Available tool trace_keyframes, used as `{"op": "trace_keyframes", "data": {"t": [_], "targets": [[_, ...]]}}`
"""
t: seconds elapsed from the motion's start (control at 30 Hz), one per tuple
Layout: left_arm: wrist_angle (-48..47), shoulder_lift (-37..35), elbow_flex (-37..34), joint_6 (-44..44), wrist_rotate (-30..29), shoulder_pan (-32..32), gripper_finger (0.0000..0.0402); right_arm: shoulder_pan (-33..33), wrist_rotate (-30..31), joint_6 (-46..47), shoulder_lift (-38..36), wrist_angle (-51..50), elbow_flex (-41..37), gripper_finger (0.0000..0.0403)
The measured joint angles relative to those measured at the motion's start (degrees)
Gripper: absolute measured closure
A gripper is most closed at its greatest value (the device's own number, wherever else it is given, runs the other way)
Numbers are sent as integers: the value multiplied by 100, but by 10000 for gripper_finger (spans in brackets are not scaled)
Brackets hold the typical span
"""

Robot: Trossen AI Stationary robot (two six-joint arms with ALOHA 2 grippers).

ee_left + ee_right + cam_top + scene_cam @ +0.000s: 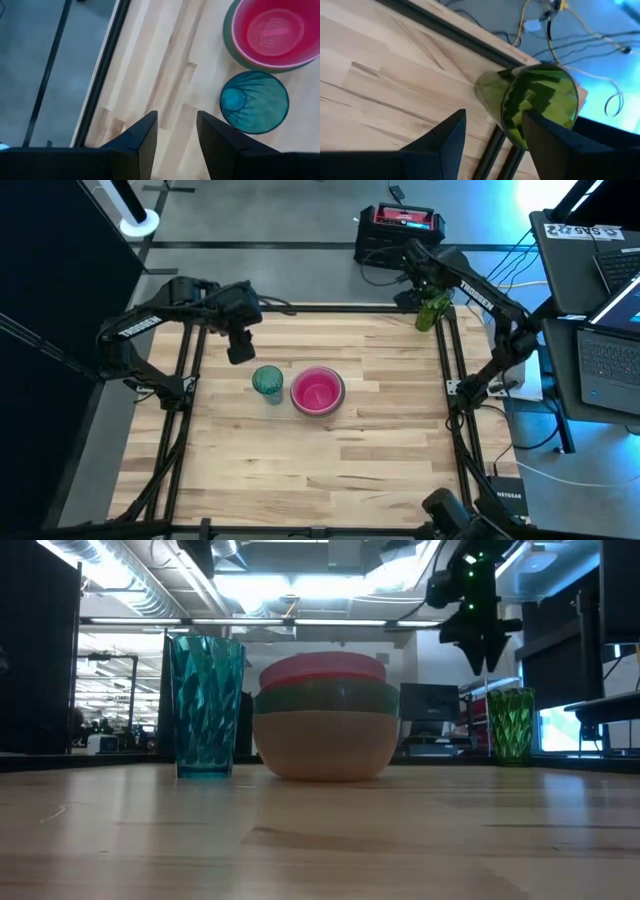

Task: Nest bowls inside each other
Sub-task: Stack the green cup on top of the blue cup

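Observation:
The bowls (pixel 318 390) stand nested in one stack at the table's middle. In the low view the stack (pixel 327 715) shows a peach bowl at the bottom resting on the table, a green one above it and a pink one on top. My left gripper (pixel 175 117) hangs open over bare wood, left of and beyond the stack (pixel 272 32), with nothing between its fingers. My right gripper (pixel 492 115) is open above a green faceted cup (pixel 535 100) at the far right corner. In the low view its fingers (pixel 485 650) end above the cup's rim (pixel 511 692).
A teal faceted cup (pixel 267 382) stands upright just left of the stack, near my left gripper (pixel 240 348). The green cup (pixel 433 310) stands by the black frame rail at the table's far right corner. The near half of the table is bare wood (pixel 320 470).

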Motion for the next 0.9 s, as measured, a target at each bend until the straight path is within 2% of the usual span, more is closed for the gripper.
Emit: {"op": "trace_keyframes", "data": {"t": [0.37, 0.9], "targets": [[9, 0, 0, 99, 2, 14, 278, -410, 72, -63, 748, -125, 0, 224], [13, 0, 0, 150, 4, 13, 278, -702, -919, -224, 1216, 606, -903, 362]]}}
